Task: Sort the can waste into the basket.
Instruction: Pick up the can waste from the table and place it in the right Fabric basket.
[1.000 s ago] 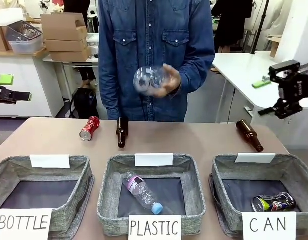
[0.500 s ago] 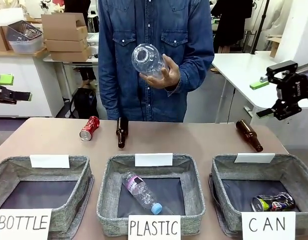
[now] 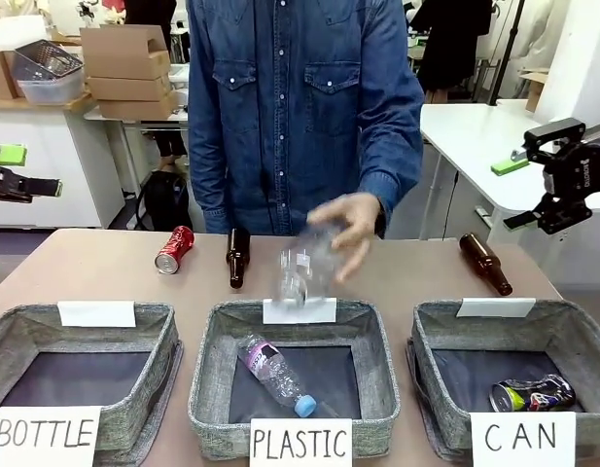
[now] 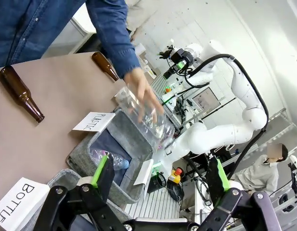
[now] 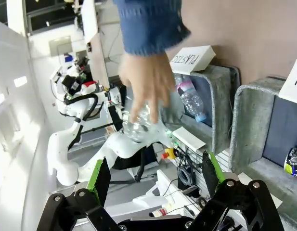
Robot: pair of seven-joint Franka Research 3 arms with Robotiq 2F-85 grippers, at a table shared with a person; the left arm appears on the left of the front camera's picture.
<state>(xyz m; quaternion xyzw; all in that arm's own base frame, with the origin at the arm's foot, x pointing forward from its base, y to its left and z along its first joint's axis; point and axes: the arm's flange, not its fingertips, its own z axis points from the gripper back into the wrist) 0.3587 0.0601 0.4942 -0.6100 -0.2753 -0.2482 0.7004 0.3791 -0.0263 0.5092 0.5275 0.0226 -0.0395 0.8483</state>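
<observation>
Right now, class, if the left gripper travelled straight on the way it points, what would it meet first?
Probably the clear plastic bottle in the person's hand, above the PLASTIC basket: it lies ahead between the left gripper's open fingers. Depth is unclear, so that is a guess.

Black right claw (image 5: 156, 157), green pads (image 5: 96, 177)

Bright, even light; the person's hand (image 3: 346, 226) is motion-blurred.
</observation>
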